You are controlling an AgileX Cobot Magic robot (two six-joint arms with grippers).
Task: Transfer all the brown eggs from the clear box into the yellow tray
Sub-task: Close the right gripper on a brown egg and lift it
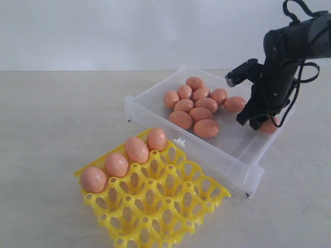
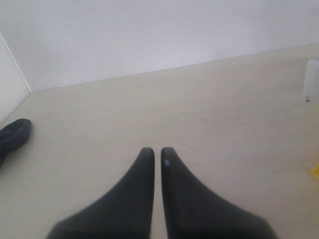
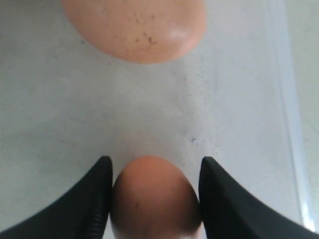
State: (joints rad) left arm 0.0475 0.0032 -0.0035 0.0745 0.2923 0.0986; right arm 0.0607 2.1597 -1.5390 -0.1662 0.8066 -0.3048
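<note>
The clear box (image 1: 146,110) holds a cluster of several brown eggs (image 1: 199,106). My right gripper (image 1: 260,123) reaches down into the box's right end. Its fingers press both sides of one brown egg (image 3: 155,199), which shows under the fingers as the held egg (image 1: 270,126), low over the box floor. Another egg (image 3: 134,25) lies just ahead of my right gripper (image 3: 155,159). The yellow tray (image 1: 170,206) stands in front of the box with several eggs (image 1: 136,149) along its back-left row. My left gripper (image 2: 157,152) is shut on nothing over bare table, out of the exterior view.
The box's transparent wall (image 3: 290,99) runs close beside the held egg. In the left wrist view a dark object (image 2: 14,135) lies at one side, with a white corner (image 2: 311,82) and a yellow scrap (image 2: 316,172) at the other. Beige table (image 1: 51,129) surrounds everything.
</note>
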